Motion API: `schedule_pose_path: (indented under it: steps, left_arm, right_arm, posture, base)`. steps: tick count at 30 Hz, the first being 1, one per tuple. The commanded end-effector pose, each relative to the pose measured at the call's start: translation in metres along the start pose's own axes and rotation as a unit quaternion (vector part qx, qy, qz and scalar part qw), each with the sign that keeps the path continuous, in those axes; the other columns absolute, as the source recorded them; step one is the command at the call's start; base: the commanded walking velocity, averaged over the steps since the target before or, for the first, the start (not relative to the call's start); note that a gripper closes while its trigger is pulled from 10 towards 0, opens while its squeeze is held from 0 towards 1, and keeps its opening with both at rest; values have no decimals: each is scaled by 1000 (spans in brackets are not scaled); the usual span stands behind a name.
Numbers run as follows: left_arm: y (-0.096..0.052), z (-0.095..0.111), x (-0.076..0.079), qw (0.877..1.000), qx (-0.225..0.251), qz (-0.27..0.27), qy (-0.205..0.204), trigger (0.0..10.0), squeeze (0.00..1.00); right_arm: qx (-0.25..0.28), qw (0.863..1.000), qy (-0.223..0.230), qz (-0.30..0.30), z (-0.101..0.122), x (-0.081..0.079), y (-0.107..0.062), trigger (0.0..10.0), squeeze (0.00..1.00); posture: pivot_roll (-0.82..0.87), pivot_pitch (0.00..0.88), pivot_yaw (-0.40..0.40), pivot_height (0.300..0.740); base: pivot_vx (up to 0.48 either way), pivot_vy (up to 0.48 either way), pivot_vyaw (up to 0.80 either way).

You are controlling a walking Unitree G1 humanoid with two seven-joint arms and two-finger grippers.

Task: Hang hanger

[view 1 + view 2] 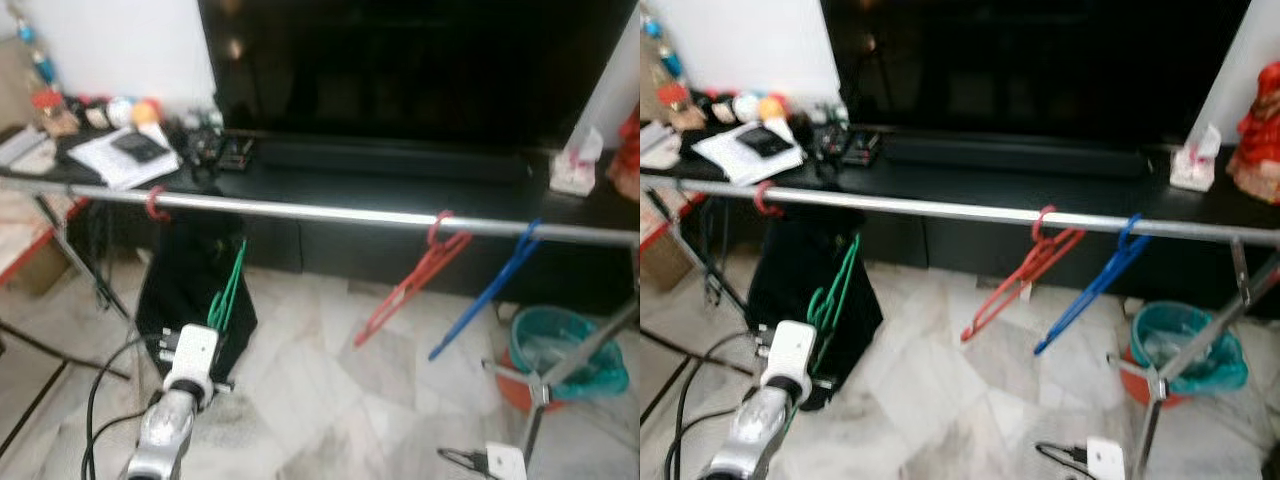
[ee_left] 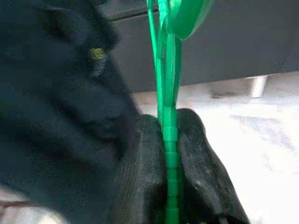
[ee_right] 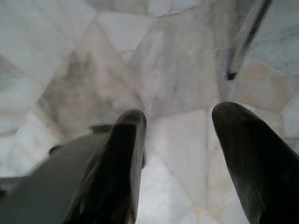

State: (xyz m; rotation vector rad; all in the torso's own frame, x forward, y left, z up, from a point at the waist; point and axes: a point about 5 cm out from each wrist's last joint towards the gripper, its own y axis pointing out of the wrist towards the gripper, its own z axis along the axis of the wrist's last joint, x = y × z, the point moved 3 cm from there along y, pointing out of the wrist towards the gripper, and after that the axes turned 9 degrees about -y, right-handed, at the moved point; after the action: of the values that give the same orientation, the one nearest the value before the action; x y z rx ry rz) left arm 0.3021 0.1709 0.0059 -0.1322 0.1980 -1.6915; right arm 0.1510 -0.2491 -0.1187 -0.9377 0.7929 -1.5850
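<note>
The left gripper [image 2: 170, 154] pinches a thin green hanger [image 1: 228, 290], held upright low beside a black garment [image 1: 185, 270]. The right gripper [image 3: 180, 154] hangs spread over the marble floor [image 3: 177, 70]. Beyond, a metal rail [image 1: 330, 212] carries a red hanger [image 1: 410, 285] and a blue hanger [image 1: 490, 290].

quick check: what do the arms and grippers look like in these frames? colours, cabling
Left arm: silver metal forearm ending in a white boxy wrist block, with black cables looping off it toward the floor. Left gripper: two long black fingers with a rubbery, slightly scuffed surface. Right gripper: the same two long black fingers, rounded at the tips; its white wrist block carries a thin black cable.
</note>
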Motion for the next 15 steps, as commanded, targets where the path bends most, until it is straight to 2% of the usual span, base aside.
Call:
schedule_pose_path:
  steps: [1, 8, 15]
  left_arm:
    - [-1, 1, -10, 1000, -3, 1, 3, 10000, 0]
    - [-3, -2, -6, 1000, -14, -24, 1, 10000, 0]
    - [-5, 2, 6, 996, -10, -90, 10, 10000, 0]
  right_arm:
    - [5, 1000, 4, 4, 4, -5, 1, 10000, 0]
    - [5, 1000, 5, 4, 4, -5, 1, 10000, 0]
    - [6, 1000, 4, 4, 5, -5, 1, 10000, 0]
  posture:
    - [11, 0, 31, 740]
    - [13, 0, 30, 740]
    - [13, 0, 30, 740]
  base:
    - [266, 0, 0]
    - [38, 0, 0]
    - [0, 0, 0]
